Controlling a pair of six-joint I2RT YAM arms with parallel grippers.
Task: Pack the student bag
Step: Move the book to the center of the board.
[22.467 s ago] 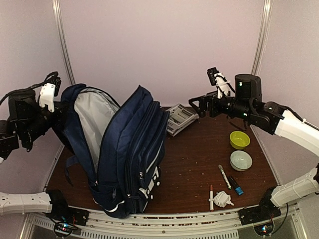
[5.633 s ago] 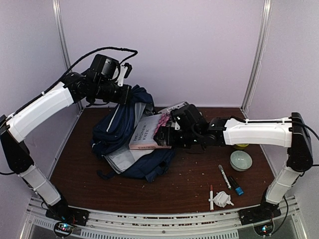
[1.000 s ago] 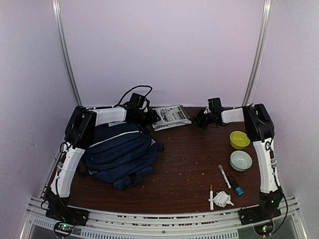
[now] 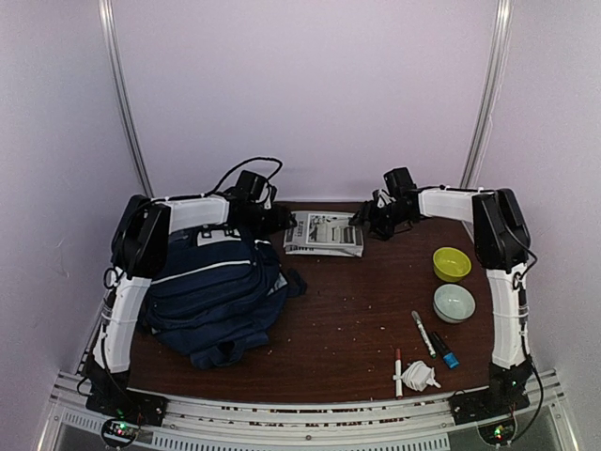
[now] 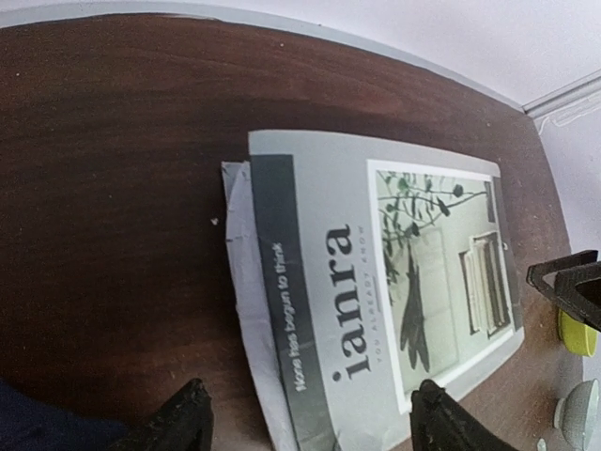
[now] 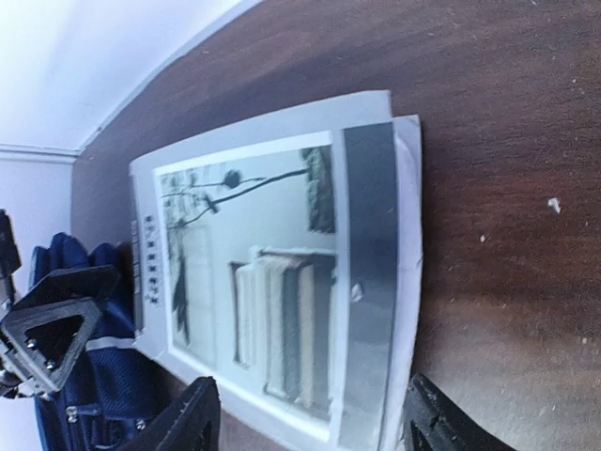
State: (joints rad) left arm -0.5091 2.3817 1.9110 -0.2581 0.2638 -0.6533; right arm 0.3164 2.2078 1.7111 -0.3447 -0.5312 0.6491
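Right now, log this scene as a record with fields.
bag: slumped at left
magazine: lying flat at back, outside bag
left gripper: open, facing magazine
right gripper: open, facing magazine from the other side
yellow bowl: at right
white bowl: in front of yellow bowl

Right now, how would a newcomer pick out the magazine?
Start at the big navy bag on the left. Just right of it, toward the back, lies the magazine: grey, a plant photo on its cover, the only flat printed thing in view.
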